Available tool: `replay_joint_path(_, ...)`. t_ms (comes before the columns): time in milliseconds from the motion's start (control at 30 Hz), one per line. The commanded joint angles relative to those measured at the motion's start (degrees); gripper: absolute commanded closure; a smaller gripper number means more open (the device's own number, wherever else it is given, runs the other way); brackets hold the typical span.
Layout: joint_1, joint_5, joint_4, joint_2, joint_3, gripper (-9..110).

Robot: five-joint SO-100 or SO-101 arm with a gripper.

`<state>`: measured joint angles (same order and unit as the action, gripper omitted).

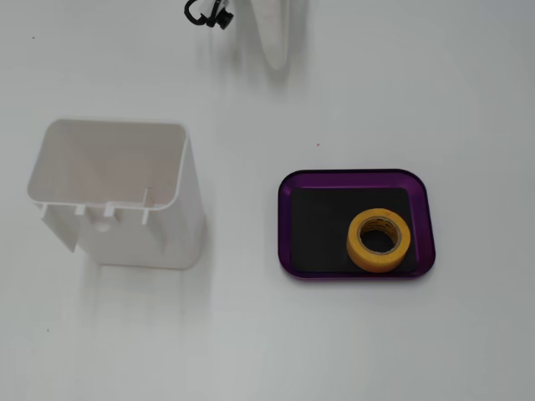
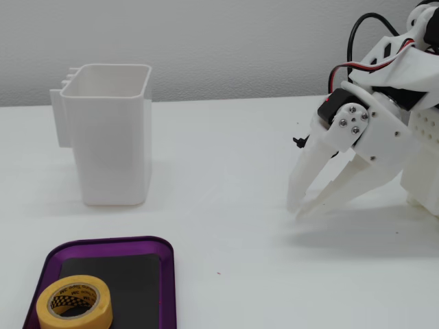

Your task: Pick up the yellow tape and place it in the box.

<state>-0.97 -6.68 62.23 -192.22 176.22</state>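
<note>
Seen from above, in a fixed view, the yellow tape [image 1: 380, 241] is being shown lying flat, hole upward, on the black bottom of the box [image 1: 287, 225], toward its lower right corner; nothing is gripping it. Only a pale fingertip of the gripper [image 1: 273, 38] is being cut off by the top edge there, well apart from the box, with the white container [image 1: 117, 196] standing at the left. From the side, in the other fixed view, the gripper [image 2: 295, 208] is being held low over the white table [image 2: 226, 171] at the right, its two fingers [image 2: 306, 171] slightly parted at the tips and clamped on nothing. The yellow tape [image 2: 74, 303] is lying far off toward the lower left in this view, inside the box [image 2: 168, 274], with the white container [image 2: 110, 133] behind it. Judged from this, the placing is looking already done; any further move would be asking the fingers to travel leftward and toward the camera, and, the roll being round, no long axis is needing to be matched.
</note>
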Motion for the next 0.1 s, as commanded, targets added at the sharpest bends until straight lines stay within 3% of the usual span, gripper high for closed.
replay_joint_path(0,0.09,0.00,-0.62,-3.60,0.44,102)
replay_joint_path(67,0.09,0.00,-0.62,-3.60,0.44,102)
